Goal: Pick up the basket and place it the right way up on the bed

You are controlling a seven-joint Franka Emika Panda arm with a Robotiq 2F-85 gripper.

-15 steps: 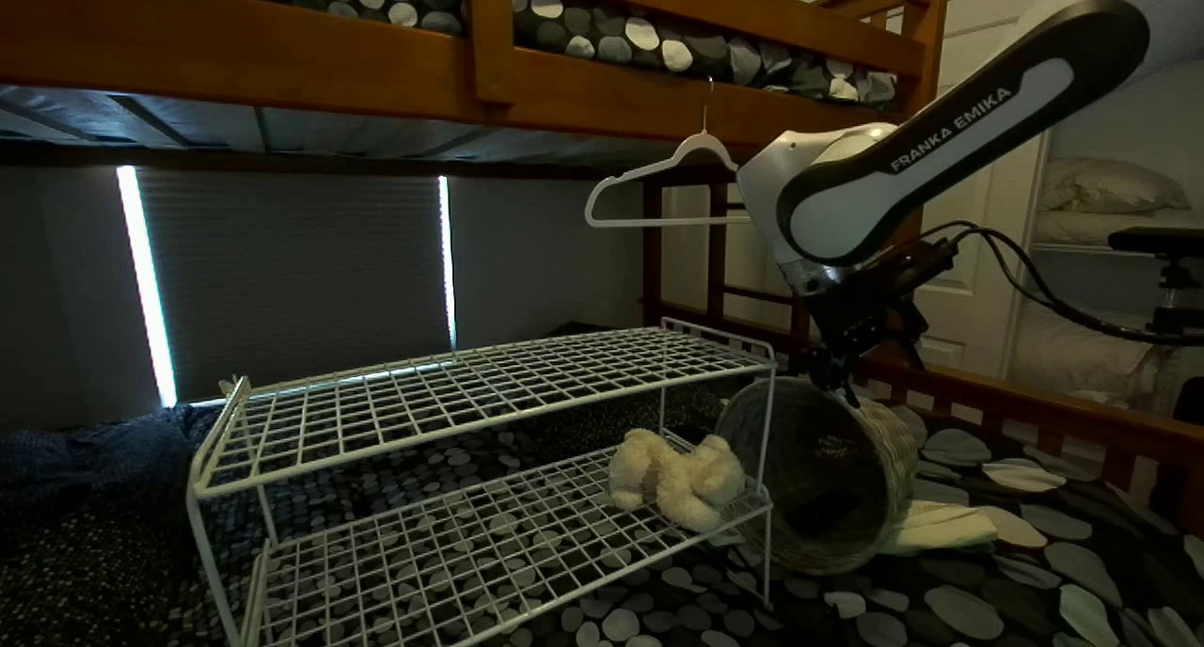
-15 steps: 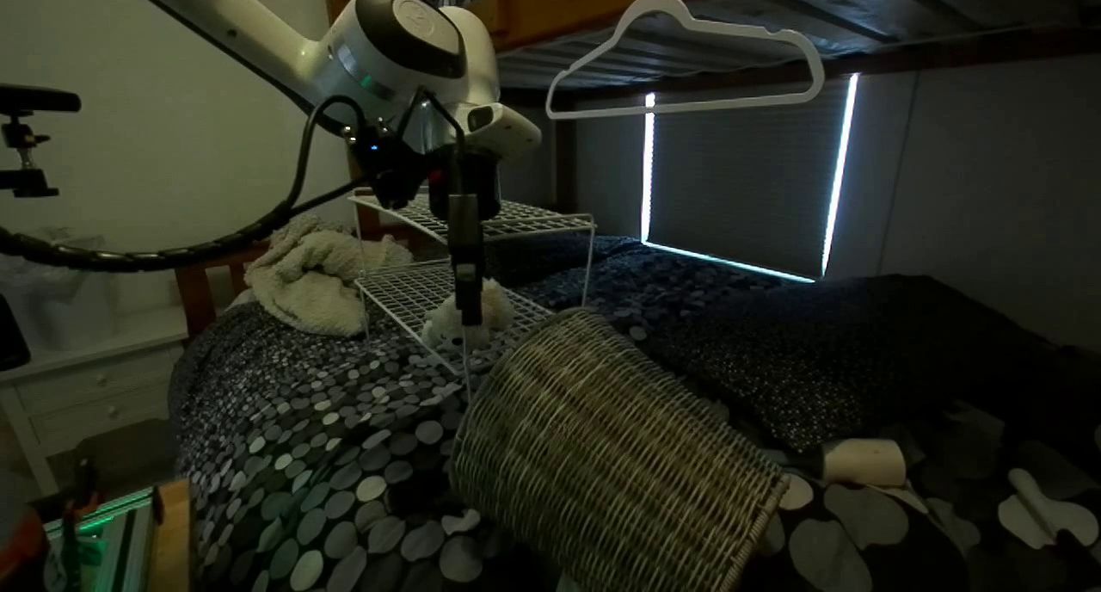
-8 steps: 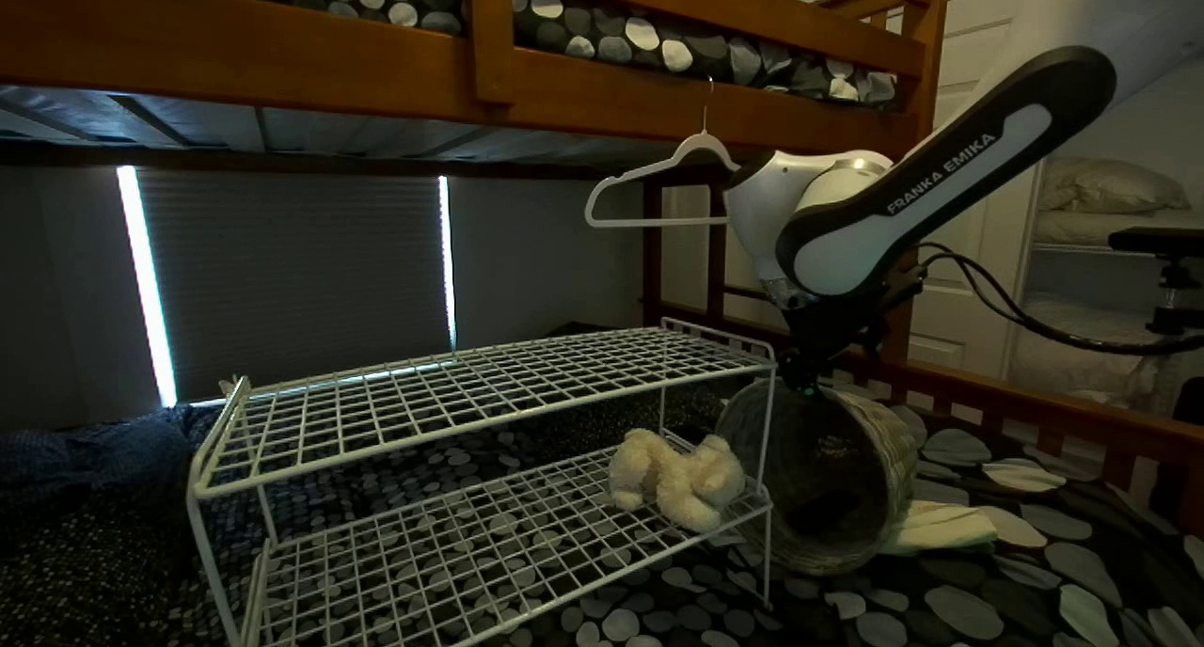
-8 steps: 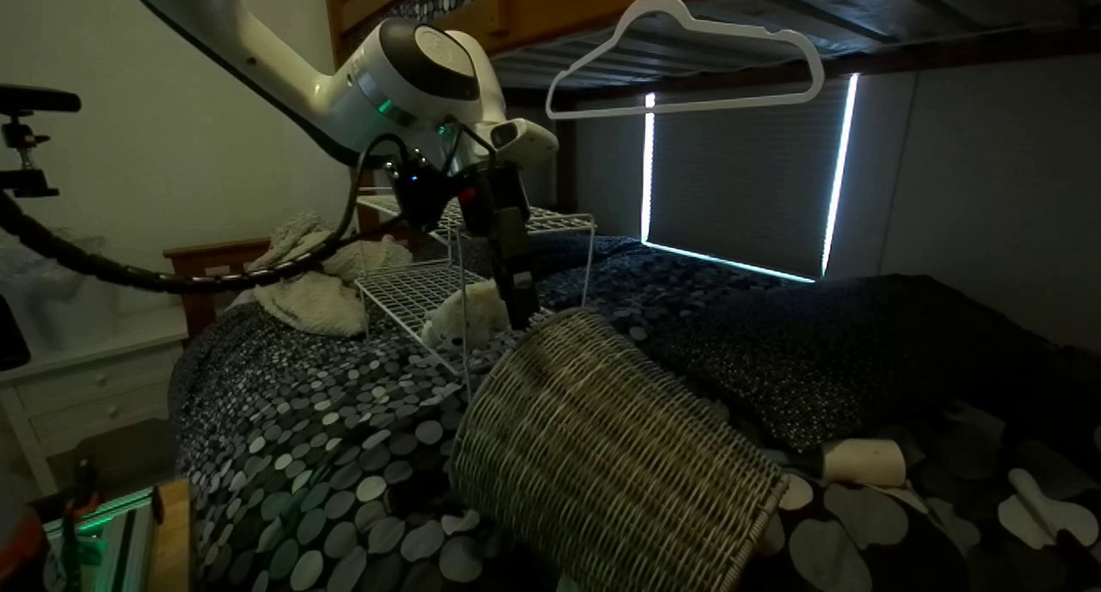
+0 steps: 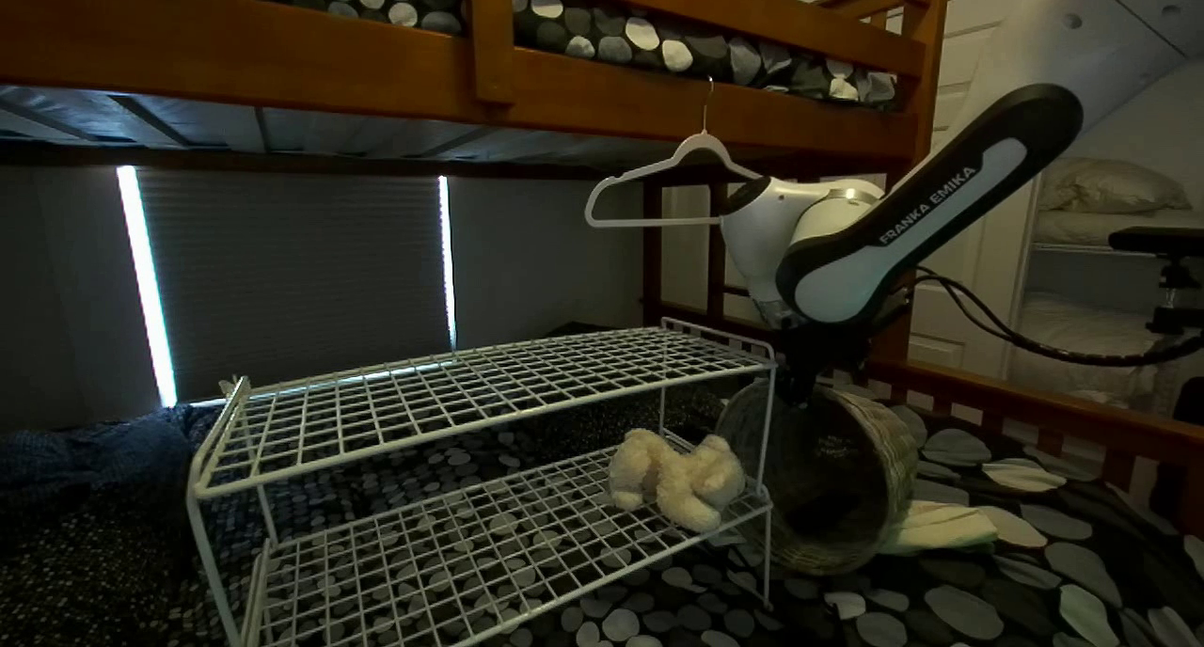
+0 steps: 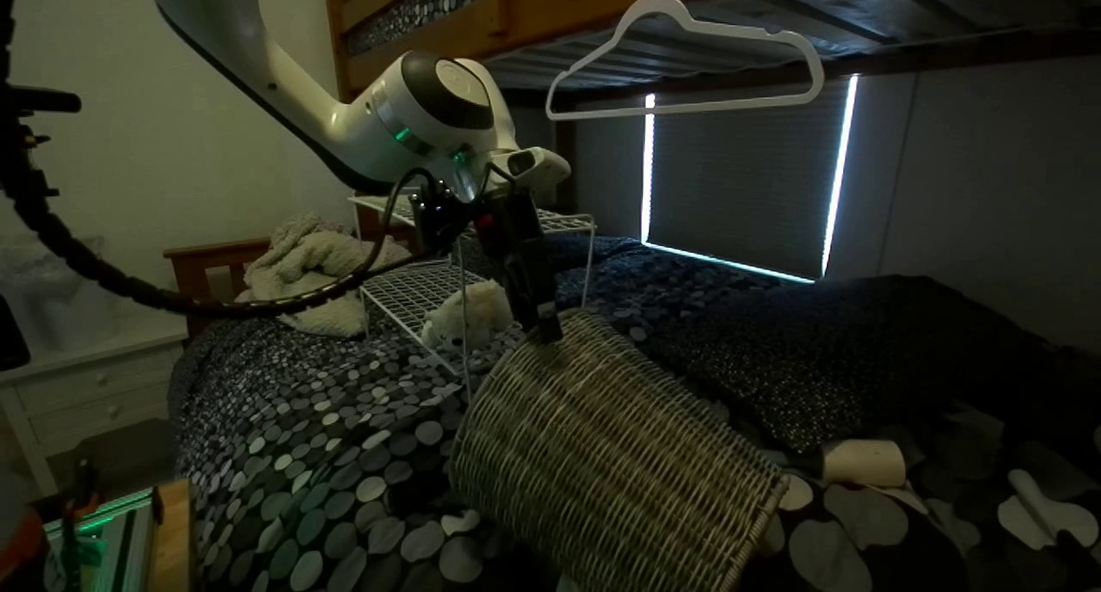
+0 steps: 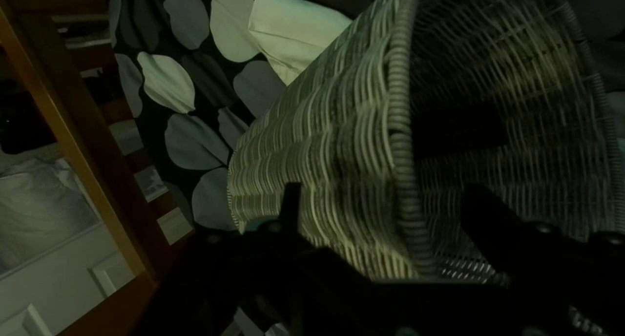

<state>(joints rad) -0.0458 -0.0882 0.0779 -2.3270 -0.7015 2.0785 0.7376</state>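
Dim room, blind (image 5: 301, 280) down, light leaking at its edges. In an exterior view: brown bunk bed (image 5: 282, 64), white hanger (image 5: 658, 222) hanging at the upper rail. White wire rack (image 5: 470, 393) on the lower bunk's circle-patterned bedding (image 5: 950, 614); cream plush toy (image 5: 673, 478) on its lower shelf, right end. Wicker basket (image 5: 847, 440) lies on its side on the bedding, partly behind the rack's right post, mouth to the near side. Arm (image 5: 941, 205) at right, angled down; gripper (image 5: 800, 395) at the basket's top edge.

In an exterior view: fleecy cloth (image 6: 301, 269) far left. Basket near, base to near right, mouth to far left — the rack beyond it. Gripper overlaps its upper wall.

Wrist view: fingers (image 7: 486, 214) spread apart — one outside the basket wall, one over the mouth, rim between. Whether either touches, cannot tell.
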